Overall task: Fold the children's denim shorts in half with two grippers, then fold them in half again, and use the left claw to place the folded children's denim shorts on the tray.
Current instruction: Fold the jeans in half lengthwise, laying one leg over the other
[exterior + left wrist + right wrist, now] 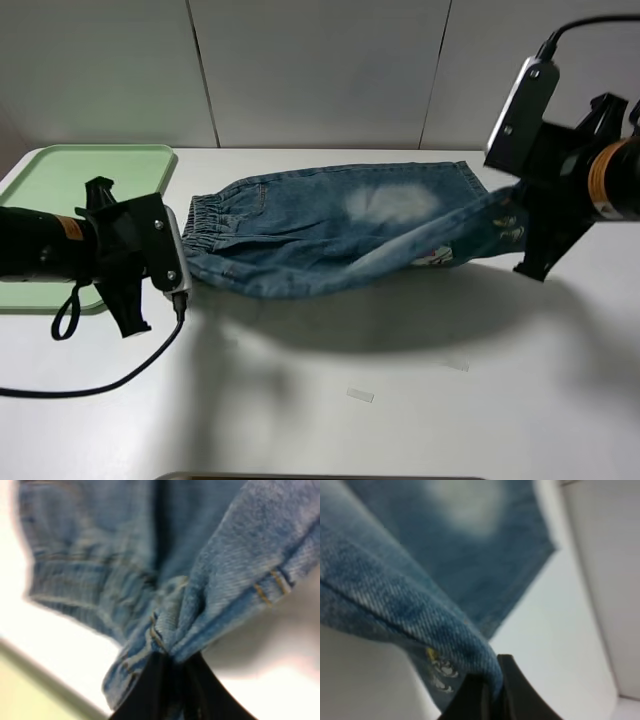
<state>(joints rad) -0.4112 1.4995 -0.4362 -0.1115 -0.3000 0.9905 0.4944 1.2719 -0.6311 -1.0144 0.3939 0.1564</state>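
The children's denim shorts hang stretched between my two grippers, their near edge lifted off the white table while the far leg with its pale bleached patch still lies flat. My left gripper is shut on the waistband end; the left wrist view shows the black fingertips pinching bunched denim. At the other end my right gripper is shut on the leg hem, and its fingers clamp the fold of the denim. The pale green tray lies at the far left, behind the left arm.
A black cable loops over the table in front of the left arm. Two small bits of tape lie on the white table near the front. A pale panelled wall stands behind.
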